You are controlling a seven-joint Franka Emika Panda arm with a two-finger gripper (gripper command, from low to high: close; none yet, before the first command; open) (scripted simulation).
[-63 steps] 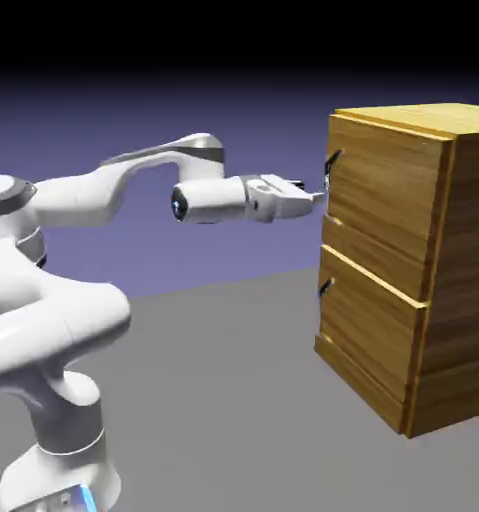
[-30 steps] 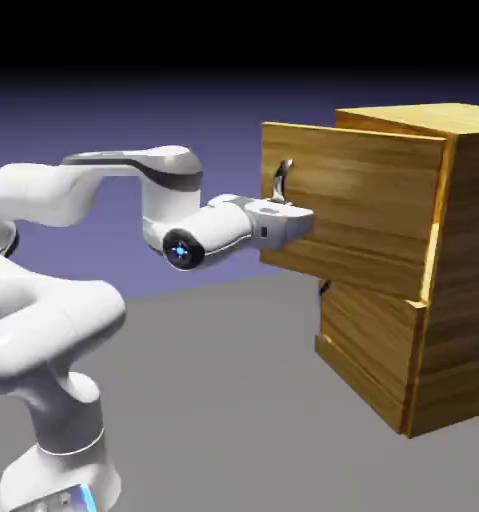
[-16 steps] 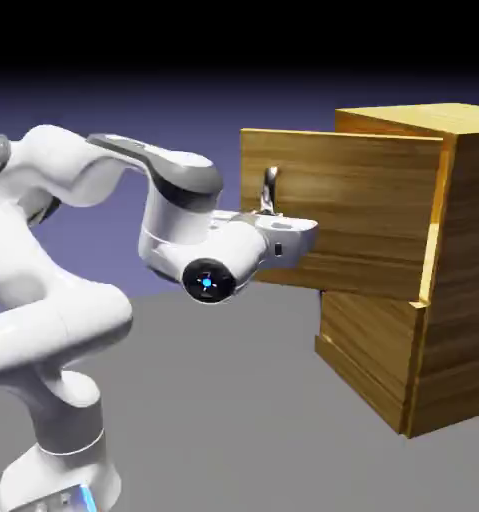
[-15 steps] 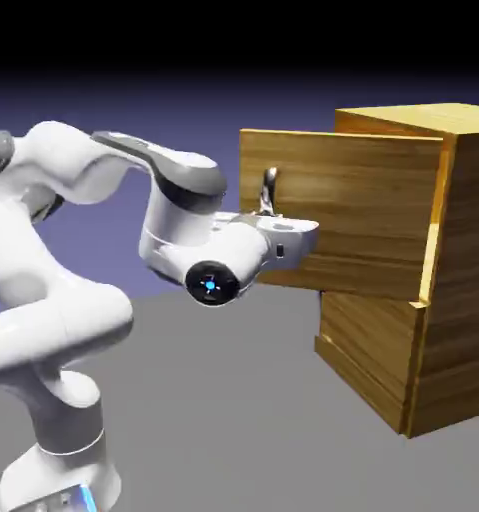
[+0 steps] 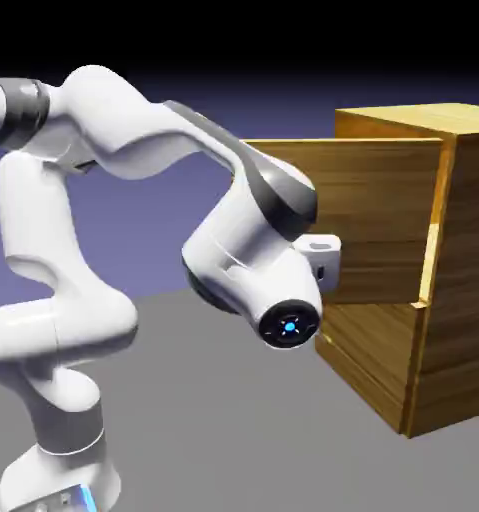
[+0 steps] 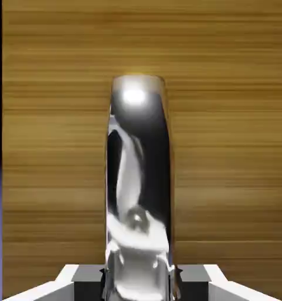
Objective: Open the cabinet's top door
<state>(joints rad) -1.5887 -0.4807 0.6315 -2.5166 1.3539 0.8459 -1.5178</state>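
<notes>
One golden-brown wood-grain cabinet (image 5: 468, 250), the largest piece after the arm's own bulk, standing at the exterior view's right, with a pale yellow top and lighter yellow edges. One white jointed robot arm (image 5: 123, 120), rising at the exterior view's left, arched high, its wrist bent down in front of the cabinet's door; dark grey bands at the joints, a black round cap with a blue light at the wrist's end. One top door (image 5: 378, 215), roughly square, wood-grain, swung out from the cabinet's body toward the exterior view's left, hinged along the edge nearer the viewer; a bright yellow strip shows beside that edge. One lower door (image 5: 368, 345), of like grain, set beneath the top door, closed, partly covered by it in the exterior view. One gripper (image 6: 140, 282), its white hand seen in front of the top door in the exterior view, the fingers there hidden behind the wrist. In the hand view its grey fingertips stand one at each side of the handle's near end, closed upon it, the grip narrow. One handle (image 6: 140, 159), silvery, glossy and metallic, fixed to the top door; it lies between the fingertips at the hand view's bottom edge and extends straight up toward the middle, with the door's wood face directly behind it, beyond the claw.
</notes>
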